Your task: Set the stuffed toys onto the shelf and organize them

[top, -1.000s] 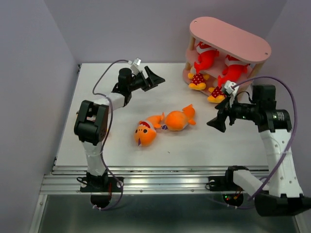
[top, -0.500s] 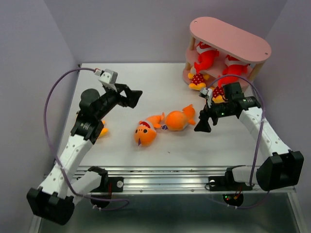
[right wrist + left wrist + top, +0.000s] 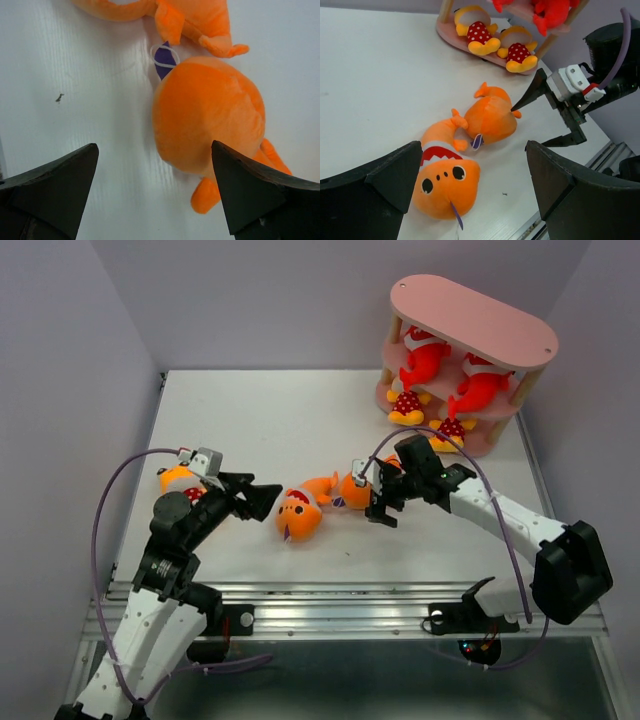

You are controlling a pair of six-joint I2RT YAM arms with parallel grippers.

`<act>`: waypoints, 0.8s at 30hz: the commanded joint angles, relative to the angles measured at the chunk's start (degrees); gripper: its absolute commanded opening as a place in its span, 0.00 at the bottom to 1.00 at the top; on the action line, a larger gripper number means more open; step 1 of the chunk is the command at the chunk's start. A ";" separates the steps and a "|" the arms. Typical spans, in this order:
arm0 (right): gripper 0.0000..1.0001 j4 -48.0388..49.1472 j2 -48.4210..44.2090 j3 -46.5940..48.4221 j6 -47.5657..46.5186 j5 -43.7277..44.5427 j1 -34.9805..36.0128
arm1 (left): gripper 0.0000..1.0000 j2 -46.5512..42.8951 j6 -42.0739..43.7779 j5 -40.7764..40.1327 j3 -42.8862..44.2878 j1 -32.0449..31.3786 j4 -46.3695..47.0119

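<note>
This is a robotics lab test cell. A flat white tabletop [image 3: 300, 415] is boxed in by plain pale-lilac panel walls [image 3: 60, 360]. A ribbed aluminium mounting rail [image 3: 340, 605] runs along its near edge, carrying a white-and-black left robot arm [image 3: 150, 620] and right robot arm [image 3: 500, 515]. A looping purple cable [image 3: 108, 495] trails from the left arm.

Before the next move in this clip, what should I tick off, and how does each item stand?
1. Right gripper open and straddling the orange shark: not ok, the jaws are wide but one is over its body and the other off to one side.
2. Right gripper low enough to grasp: not ok, it is still too high.
3. Left gripper open and facing the toothy shark: ok.
4. Sharks separate: not ok. The toothy shark's tail touches the other's body, so one lift may drag both.
5. Grippers apart from each other: ok, both sharks lie between them.
6. Room on the shelf: ok. The top board is bare, and the red sharks occupy the middle tier.
</note>
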 commanded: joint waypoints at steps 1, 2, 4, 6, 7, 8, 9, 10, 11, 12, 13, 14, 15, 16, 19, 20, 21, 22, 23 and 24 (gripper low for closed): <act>1.00 11.92 0.19 0.32 0.91 11.08 5.00 | 0.96 -5.61 -2.72 -1.43 -1.22 0.24 -0.52; 1.00 13.32 1.15 -0.30 0.74 13.79 5.79 | 0.96 -5.97 -3.77 -1.43 -2.27 0.24 -0.61; 1.00 14.82 2.13 -0.74 1.00 16.27 7.72 | 0.96 -6.67 -4.31 -1.26 -2.89 0.24 -0.61; 1.00 18.33 3.71 -2.14 1.18 20.22 9.13 | 0.96 -6.85 -4.75 -1.26 -3.15 0.24 -0.78; 1.00 19.21 4.50 -2.58 0.83 21.80 9.83 | 0.96 -6.76 -4.92 -1.26 -3.15 0.24 -0.70; 0.99 20.18 5.46 -2.85 0.39 25.21 11.06 | 0.96 -6.85 -5.01 -1.17 -2.98 0.24 -0.78; 0.98 20.45 7.73 -2.94 -0.22 26.98 11.07 | 0.96 -6.76 -5.01 -1.17 -2.81 0.24 -0.78; 0.97 20.71 8.89 -2.85 -0.23 28.31 11.59 | 0.96 -6.85 -5.10 -1.17 -2.63 0.24 -0.87; 0.92 20.89 9.94 -2.68 -0.23 30.41 11.60 | 0.96 -6.76 -5.10 -1.08 -2.37 0.24 -1.05; 0.88 20.98 11.61 -2.59 -0.06 31.47 11.60 | 0.96 -6.85 -5.01 -1.00 -2.19 0.24 -1.14; 0.85 20.98 12.32 -2.59 0.03 31.83 11.60 | 0.96 -6.76 -5.10 -0.82 -2.19 0.24 -1.14; 0.78 20.98 12.85 -2.68 0.21 34.44 11.60 | 0.96 -6.85 -5.19 -0.56 -2.28 0.24 -1.22; 0.73 20.98 13.29 -2.76 0.47 35.08 11.60 | 0.96 -6.76 -5.36 -0.38 -2.54 0.24 -1.14; 0.61 20.98 13.64 -3.20 0.56 35.96 11.60 | 0.96 -6.68 -5.80 0.05 -2.89 0.24 -1.05; 0.38 20.63 13.12 -3.47 1.61 36.84 11.60 | 0.96 -6.41 -7.20 1.11 -4.12 0.24 0.26; 0.24 20.45 12.25 -3.47 1.96 37.11 11.60 | 0.96 -6.32 -8.60 1.46 -5.17 0.24 2.27; 0.18 20.36 11.63 -3.47 2.84 37.20 11.60 | 0.96 -6.24 -9.49 1.90 -5.79 0.24 3.25; 0.13 20.19 10.93 -3.29 3.37 37.11 11.60 | 0.96 -5.89 -10.28 3.04 -6.23 0.24 4.39; 0.02 19.84 9.35 -2.77 4.24 36.85 11.60 | 0.96 -5.62 -11.94 3.66 -7.19 0.15 7.10; 0.01 19.14 8.38 -2.24 5.65 36.24 11.60 | 0.96 -5.27 -12.74 4.45 -7.63 0.15 8.52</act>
